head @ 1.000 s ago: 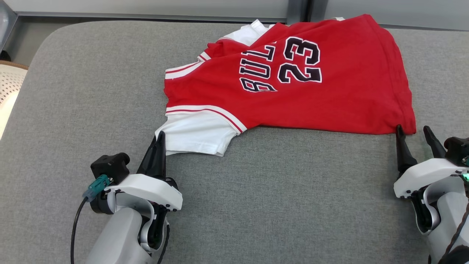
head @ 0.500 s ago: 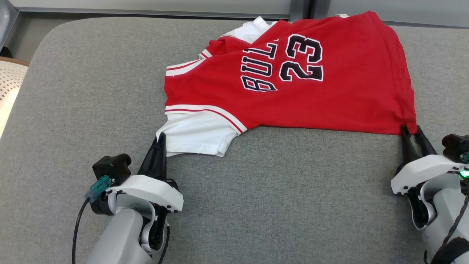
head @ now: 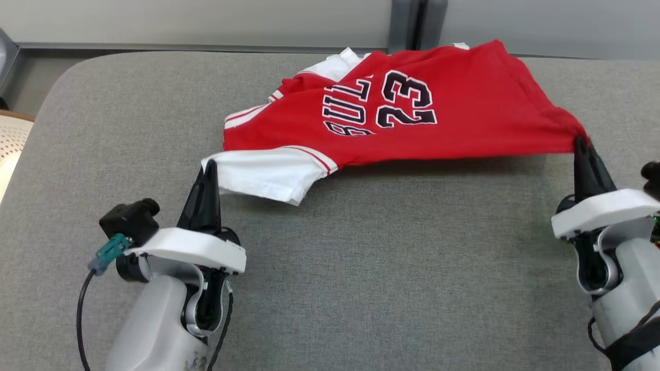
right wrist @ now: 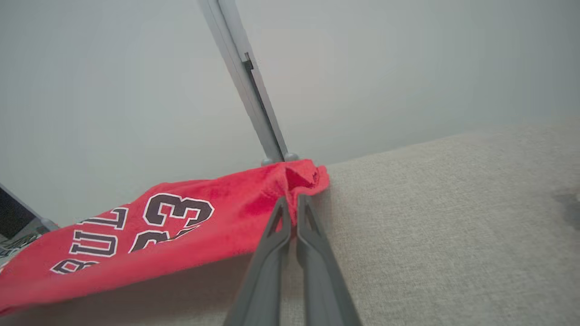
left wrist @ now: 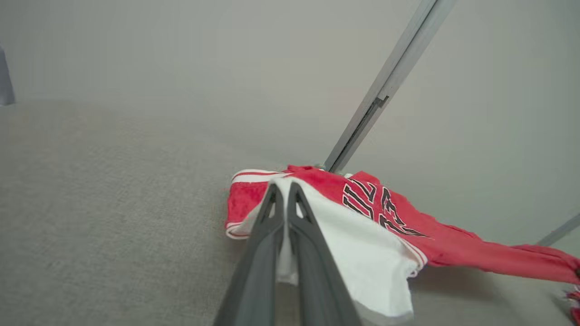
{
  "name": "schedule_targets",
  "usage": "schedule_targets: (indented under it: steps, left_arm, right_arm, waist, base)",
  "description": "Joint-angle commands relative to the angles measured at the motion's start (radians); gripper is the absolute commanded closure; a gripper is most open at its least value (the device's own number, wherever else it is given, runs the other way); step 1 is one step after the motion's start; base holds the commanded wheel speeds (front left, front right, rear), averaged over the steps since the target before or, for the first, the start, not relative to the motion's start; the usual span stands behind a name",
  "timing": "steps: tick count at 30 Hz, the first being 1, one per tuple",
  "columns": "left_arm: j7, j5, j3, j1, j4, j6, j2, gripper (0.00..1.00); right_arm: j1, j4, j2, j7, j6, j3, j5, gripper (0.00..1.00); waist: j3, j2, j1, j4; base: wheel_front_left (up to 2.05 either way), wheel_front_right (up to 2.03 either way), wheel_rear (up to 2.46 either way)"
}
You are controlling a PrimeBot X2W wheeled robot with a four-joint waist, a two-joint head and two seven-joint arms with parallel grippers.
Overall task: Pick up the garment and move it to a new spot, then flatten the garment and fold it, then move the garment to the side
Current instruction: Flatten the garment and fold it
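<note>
Left pincer (head: pixel 210 170) and right pincer (head: pixel 581 143), both closed, pinch garment (head: pixel 464 121) corners

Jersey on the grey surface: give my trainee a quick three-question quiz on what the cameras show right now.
1. True or false: the right gripper is shut on a red corner of the jersey.
2. Which part does the left gripper pinch? A) the red hem B) the white sleeve C) the collar
3. Fill in: the printed number on the jersey reads ___.

Key: 1 true; 2 B; 3 23.
</note>
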Motion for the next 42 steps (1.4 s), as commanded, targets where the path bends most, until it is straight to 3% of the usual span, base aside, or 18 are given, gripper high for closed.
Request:
schedule_targets:
  steps: [1,6,12,20,28,35,40,42]
  left_arm:
    - [-0.005,-0.006,0.005,-0.028,-0.024,-0.009,0.002,1.00]
    - [0.036,-0.063,0.032,-0.101,-0.161,-0.009,0.005,1.00]
    - [0.140,-0.184,0.091,-0.190,-0.368,0.018,0.005,1.00]
    - [0.224,-0.324,0.181,-0.307,-0.566,0.148,0.004,1.00]
    - [0.270,-0.375,0.219,-0.381,-0.680,0.275,0.004,0.97]
    - [0.331,-0.403,0.232,-0.469,-0.633,0.336,0.013,0.96]
    - [0.358,-0.416,0.231,-0.636,-0.504,0.342,0.022,1.00]
    - [0.342,-0.405,0.230,-0.724,-0.425,0.336,0.025,1.00]
  right_arm:
    - [-0.019,-0.036,-0.005,0.016,0.000,0.004,0.042,1.00]
    - [-0.044,-0.260,-0.040,0.121,0.000,0.012,0.249,1.00]
    - [-0.100,-0.448,-0.059,0.234,0.000,-0.005,0.351,1.00]
    - [-0.168,-0.597,0.023,0.376,0.000,-0.114,0.401,1.00]
    - [-0.175,-0.715,0.158,0.587,0.000,-0.317,0.295,1.00]
    - [-0.271,-0.746,0.192,0.719,0.000,-0.413,0.193,1.00]
    - [-0.461,-0.589,0.192,0.718,0.000,-0.434,0.198,1.00]
    - [-0.580,-0.503,0.193,0.690,0.000,-0.440,0.148,1.00]
  waist:
    - [-0.020,0.0000,0.0000,-0.011]
    - [-0.071,0.0000,0.0000,-0.029]
    - [-0.137,0.0000,0.0000,-0.055]
    - [-0.205,0.0000,0.0000,-0.097]
    - [-0.204,0.0000,0.0000,-0.120]
    - [-0.092,0.0000,0.0000,-0.129]
    - [0.054,0.0000,0.0000,-0.130]
    - [0.115,0.0000,0.0000,-0.128]
  base:
    - [0.00,0.00,0.00]
    - [0.00,0.00,0.00]
    - [0.00,0.00,0.00]
    - [0.00,0.00,0.00]
    - [0.00,0.00,0.00]
    - [0.00,0.00,0.00]
    - [0.00,0.00,0.00]
    - [0.00,0.00,0.00]
